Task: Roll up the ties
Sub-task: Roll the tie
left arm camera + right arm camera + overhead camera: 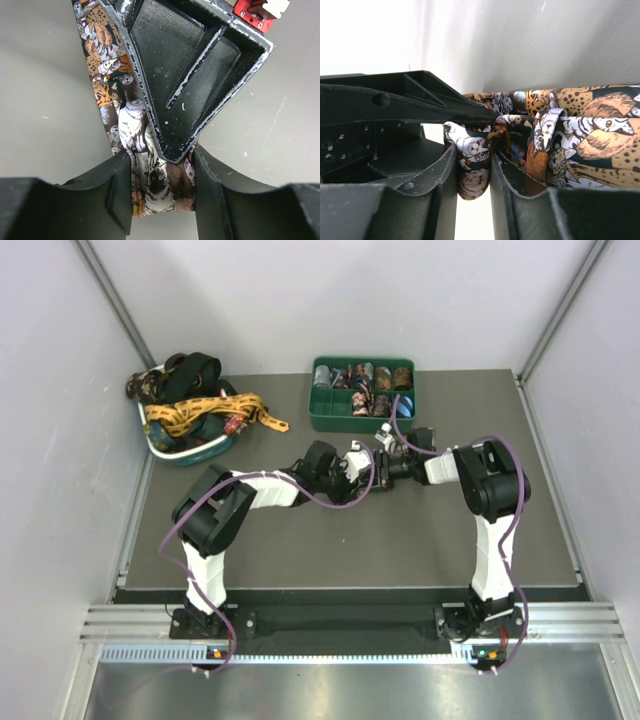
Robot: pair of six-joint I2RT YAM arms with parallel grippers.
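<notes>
A brown cat-and-leopard patterned tie [107,70] is held between both grippers at the middle of the table. My left gripper [162,172] is shut on one end of it, with cat-print fabric filling the gap between the fingers. My right gripper [474,167] is shut on a bunched fold of the same tie [580,130], whose strip runs off to the right. The two grippers meet tip to tip in the top view, left [362,470] and right [388,468]. The right gripper's black finger [185,75] lies over the tie in the left wrist view.
A green tray [316,420] at the back centre holds several rolled ties [362,378]. A white-and-teal basket [190,452] at the back left holds loose ties, with a gold-yellow one [215,410] draped over its edge. White walls close in the sides and back.
</notes>
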